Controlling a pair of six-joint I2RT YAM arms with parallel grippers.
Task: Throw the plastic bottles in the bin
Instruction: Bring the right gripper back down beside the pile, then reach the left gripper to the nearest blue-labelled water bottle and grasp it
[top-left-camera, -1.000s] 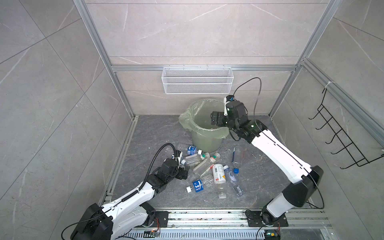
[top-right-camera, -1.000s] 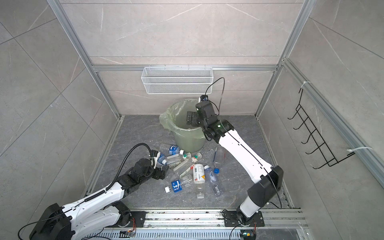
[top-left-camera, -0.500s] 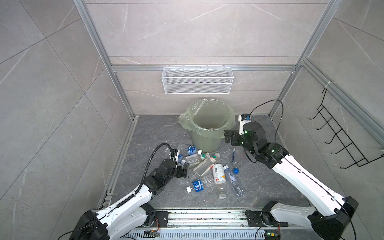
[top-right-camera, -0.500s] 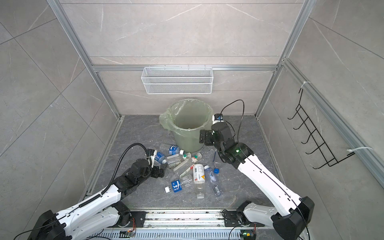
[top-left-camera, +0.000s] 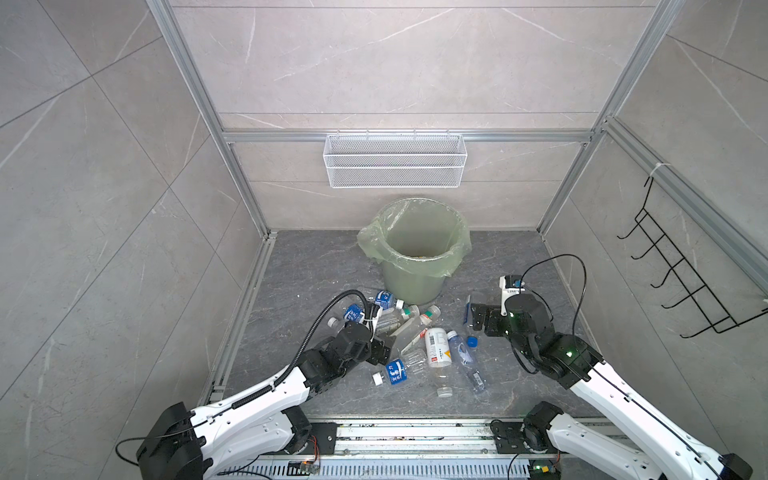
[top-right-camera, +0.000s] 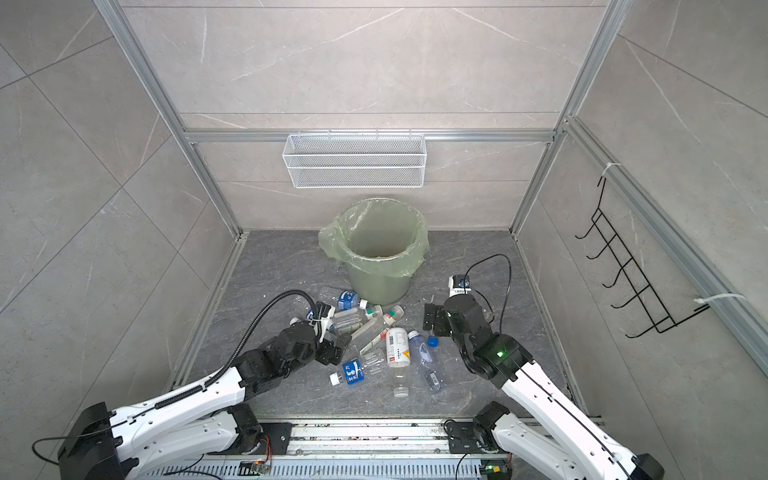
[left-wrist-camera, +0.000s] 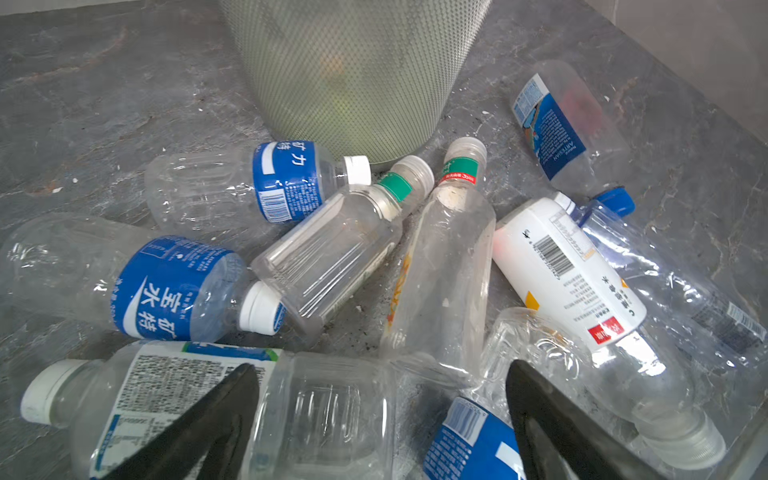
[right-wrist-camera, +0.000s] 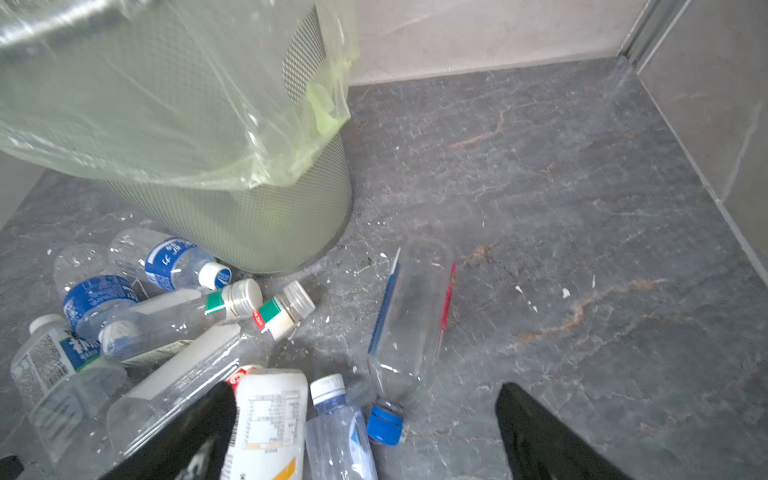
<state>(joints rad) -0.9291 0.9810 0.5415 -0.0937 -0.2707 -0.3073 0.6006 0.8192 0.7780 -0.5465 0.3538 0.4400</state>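
Plastic bottles (top-left-camera: 438, 347) lie beside the bin (top-left-camera: 409, 282); my left gripper (left-wrist-camera: 380, 368) and right gripper (right-wrist-camera: 365, 386) gape empty; next I pinch one.

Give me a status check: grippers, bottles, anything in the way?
Left gripper open, low over the bottles. Right gripper open, empty, at their edge. Bin upright, mouth unobstructed.

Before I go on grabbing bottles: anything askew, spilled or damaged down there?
Nothing serious. The bin stands upright, though its bag sags unevenly over the rim, bunched on one side. Small white flecks litter the floor near it, and one clear bottle looks crumpled.
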